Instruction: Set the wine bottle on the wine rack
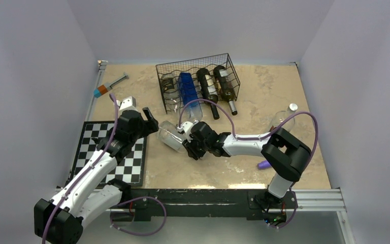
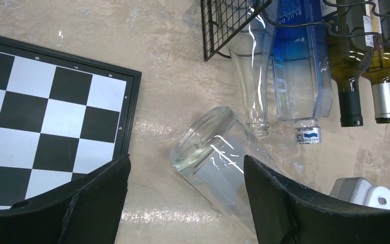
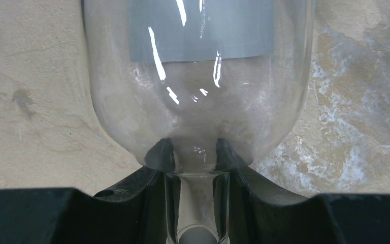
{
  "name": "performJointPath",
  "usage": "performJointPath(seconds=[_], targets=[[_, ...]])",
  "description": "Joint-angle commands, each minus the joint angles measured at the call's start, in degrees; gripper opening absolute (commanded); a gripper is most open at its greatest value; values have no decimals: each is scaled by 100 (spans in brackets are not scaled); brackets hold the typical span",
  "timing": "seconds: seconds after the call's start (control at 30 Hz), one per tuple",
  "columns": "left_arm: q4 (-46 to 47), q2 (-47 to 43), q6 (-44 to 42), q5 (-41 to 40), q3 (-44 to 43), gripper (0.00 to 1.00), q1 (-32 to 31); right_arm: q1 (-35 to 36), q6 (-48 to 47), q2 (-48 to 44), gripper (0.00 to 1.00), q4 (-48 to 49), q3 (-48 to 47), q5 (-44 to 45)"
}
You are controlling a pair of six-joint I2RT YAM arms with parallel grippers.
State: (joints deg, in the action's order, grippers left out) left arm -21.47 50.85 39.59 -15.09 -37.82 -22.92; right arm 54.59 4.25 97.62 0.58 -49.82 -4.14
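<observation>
**Bottle caught by the neck, lift to the rack not yet made**

From the near edge, the right arm rises off its base, folds at a high elbow on the right side, and sends its forearm low and leftward across the counter (image 1: pixel 284 101). The right pincer (image 3: pixel 190 152) is clenched on the neck of the clear wine bottle (image 3: pixel 198 101), one finger on each side just below the shoulder. The bottle lies on its side near the middle of the counter, its base pointing left and away from the pincer.

The left arm reaches diagonally forward over the chessboard (image 1: pixel 96 147). The left pincer (image 2: pixel 185 162) hangs above the bottle's base end with its fingers spread wide, grasping nothing.

By my reading, the grasp is made and the carry has yet to begin. The next move calls for raising the bottle off the counter and turning it so that its base leads toward the rack.

Further back stands the wine rack (image 1: pixel 193 61), close behind the held bottle. Four bottles lie side by side in it: a clear one, a blue one (image 1: pixel 188 86) and two dark ones (image 1: pixel 216 86), necks sticking out toward the arms. That row looks full, so a free cradle probably has to be found on another wavy shelf. A grip on the neck alone could let the heavy base sag.
</observation>
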Motion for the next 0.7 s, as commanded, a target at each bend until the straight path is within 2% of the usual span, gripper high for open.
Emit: performJointPath(seconds=[0.0, 0.07, 0.1, 0.3, 0.67], targets=[[248, -71, -123, 59, -66, 85, -4, -27, -16, 197, 13, 210, -128, 255], [249, -82, -127, 52, -59, 86, -7, -27, -29, 215, 1, 225, -137, 271], [249, -88, -127, 48, -61, 86, -4, -27, -43, 213, 0, 219, -146, 273], [229, -141, -122, -64, -58, 85, -8, -2, -231, -171, 0, 38, -164, 202], [136, -311, -69, -566, -103, 85, -5, 9, -130, -1825, 0, -966, -131, -84]])
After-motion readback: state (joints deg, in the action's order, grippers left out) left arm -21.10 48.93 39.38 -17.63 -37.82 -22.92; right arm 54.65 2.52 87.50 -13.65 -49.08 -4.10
